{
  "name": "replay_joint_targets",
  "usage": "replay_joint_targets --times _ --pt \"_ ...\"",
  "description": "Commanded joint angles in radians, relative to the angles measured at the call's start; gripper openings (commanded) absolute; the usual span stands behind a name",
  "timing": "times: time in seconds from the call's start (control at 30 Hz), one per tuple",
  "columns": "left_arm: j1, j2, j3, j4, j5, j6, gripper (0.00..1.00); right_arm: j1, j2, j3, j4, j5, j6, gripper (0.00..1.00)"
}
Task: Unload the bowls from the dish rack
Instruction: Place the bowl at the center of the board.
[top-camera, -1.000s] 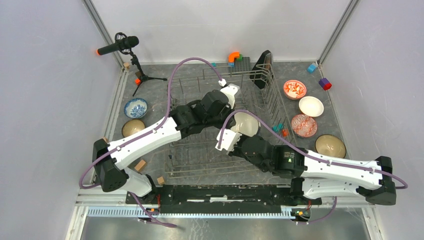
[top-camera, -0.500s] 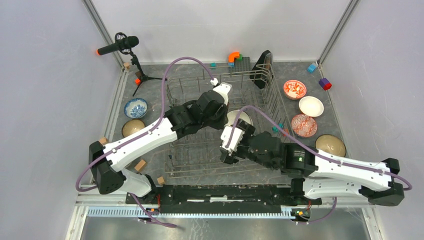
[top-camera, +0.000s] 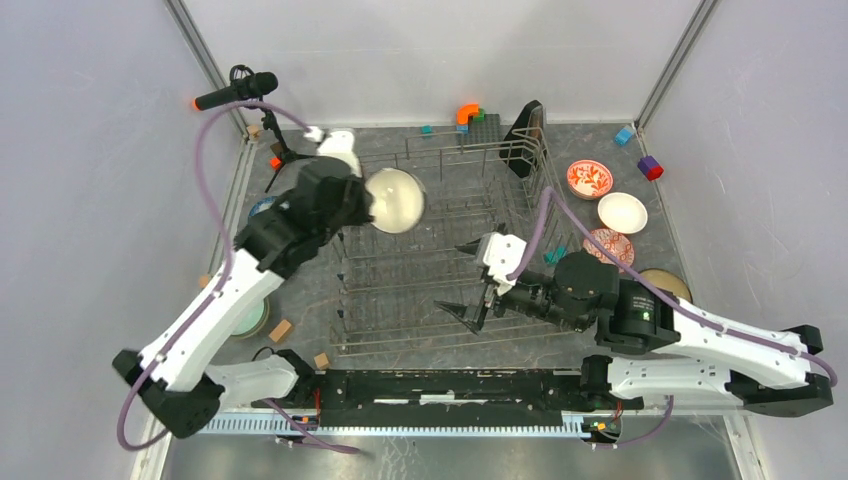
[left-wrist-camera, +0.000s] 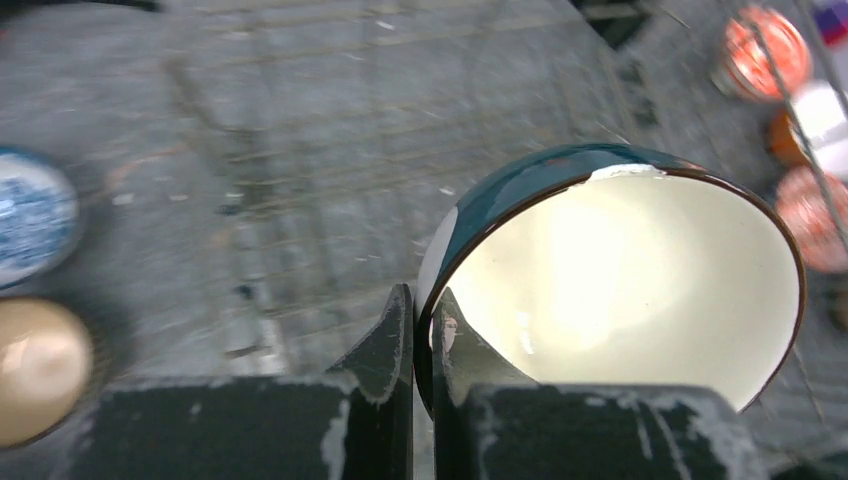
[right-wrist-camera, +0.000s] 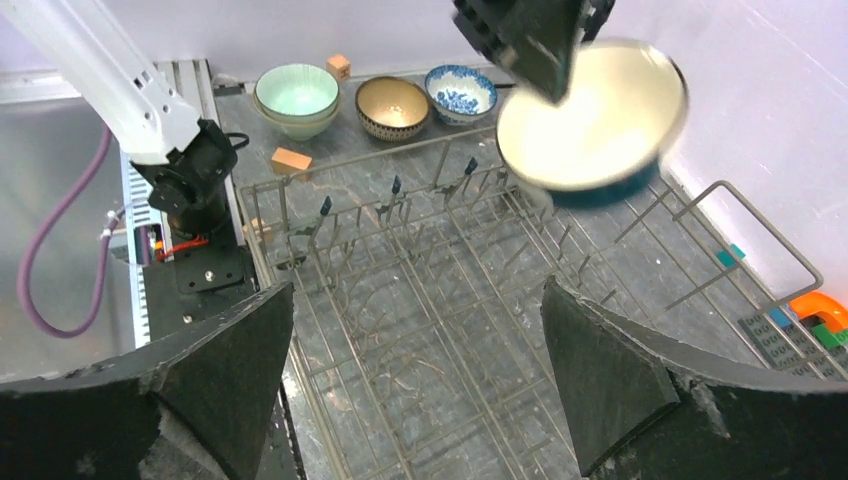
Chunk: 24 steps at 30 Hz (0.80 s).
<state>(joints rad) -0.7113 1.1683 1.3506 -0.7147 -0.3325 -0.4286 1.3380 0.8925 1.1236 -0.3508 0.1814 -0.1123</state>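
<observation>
My left gripper (top-camera: 366, 206) is shut on the rim of a teal bowl (top-camera: 396, 200) with a cream inside, held tilted in the air over the back left corner of the dish rack (top-camera: 440, 346). In the left wrist view the fingers (left-wrist-camera: 400, 335) pinch the wall of this bowl (left-wrist-camera: 620, 270), one inside and one outside. My right gripper (top-camera: 458, 278) hangs open over the rack's near middle, nothing between its fingers. Through that gripper (right-wrist-camera: 415, 290) I see only bare rack wires (right-wrist-camera: 420, 320), with the held bowl (right-wrist-camera: 590, 115) beyond.
Red-floral (top-camera: 589, 179), white (top-camera: 622, 212) and red-lattice (top-camera: 607, 250) bowls sit right of the rack. Mint (right-wrist-camera: 296, 95), tan (right-wrist-camera: 392, 103) and blue-white (right-wrist-camera: 460, 88) bowls sit left of it. A microphone stand (top-camera: 240, 90) is back left, with coloured blocks (top-camera: 468, 112) at the back and wooden blocks (top-camera: 281, 330) near left.
The left arm has taken the teal bowl from the right gripper above the rack's middle and swung it to the back left. The right gripper has opened and risen.
</observation>
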Motion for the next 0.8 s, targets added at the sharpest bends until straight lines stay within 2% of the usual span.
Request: replay_joint_targets --times 0.0,0.17,0.27,0.4,0.57,0.77 --pt "0.167 -0.117 0.065 -0.063 -0.156 0.069 0.02 0.003 -0.048 -0.02 0.092 0.028 0.023 0.98" --pt "0.357 -0.181 0.011 -0.101 -0.261 0.075 0.02 0.002 -0.087 -0.097 0.159 0.092 0.038 0.98" --pt "0.486 -0.178 -0.035 -0.107 -0.238 0.002 0.02 0.003 -0.105 -0.14 0.191 0.1 0.057 0.98" --pt "0.599 -0.138 -0.103 -0.065 -0.192 -0.096 0.02 0.002 -0.134 -0.211 0.233 0.085 0.089 0.98" --pt "0.68 -0.039 -0.169 -0.016 -0.211 -0.197 0.02 0.002 -0.153 -0.284 0.262 0.058 0.111 0.98" --pt "0.695 0.06 -0.255 0.033 -0.236 -0.206 0.02 0.003 -0.181 -0.36 0.317 0.053 0.141 0.98"
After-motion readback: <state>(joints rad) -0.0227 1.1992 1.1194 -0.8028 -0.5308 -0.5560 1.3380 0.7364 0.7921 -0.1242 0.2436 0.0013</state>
